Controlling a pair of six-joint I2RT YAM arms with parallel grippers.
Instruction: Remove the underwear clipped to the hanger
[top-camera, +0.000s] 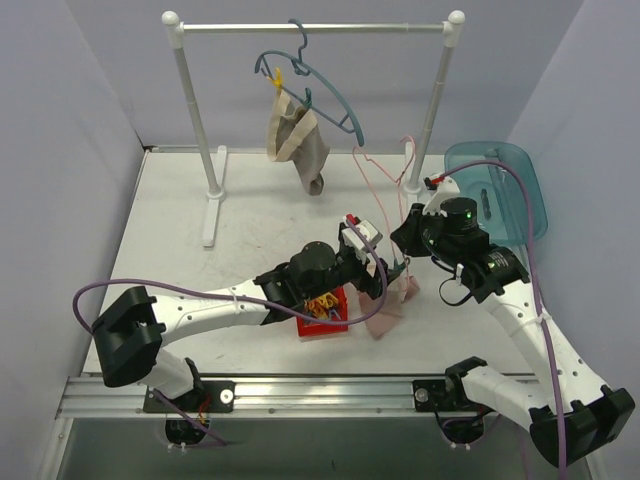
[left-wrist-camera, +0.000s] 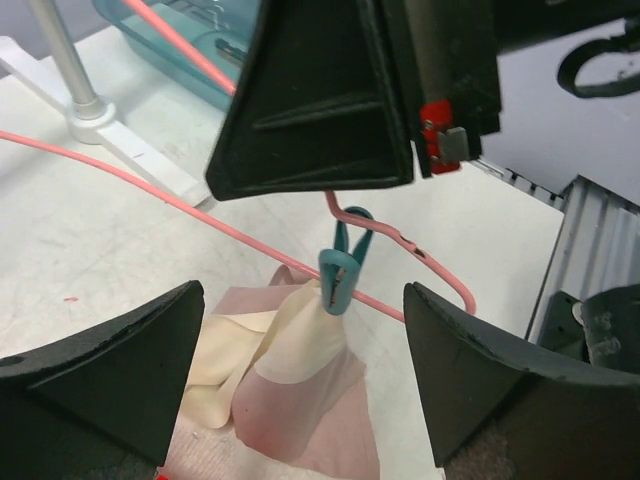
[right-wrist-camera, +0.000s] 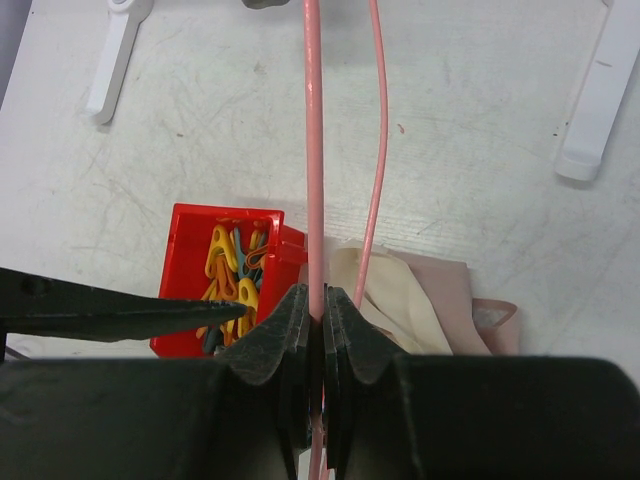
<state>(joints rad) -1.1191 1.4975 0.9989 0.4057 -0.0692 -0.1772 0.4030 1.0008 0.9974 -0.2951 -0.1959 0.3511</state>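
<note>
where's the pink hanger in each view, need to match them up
Top external: the pink hanger is right of centre, tilted, on the rack side of the arms.
Left wrist: its wire crosses diagonally from the left edge to right of centre.
Right wrist: its wire runs straight down the middle into the shut right pincer.
Shared landmark: the pale underwear at the hanger's lower end.
</note>
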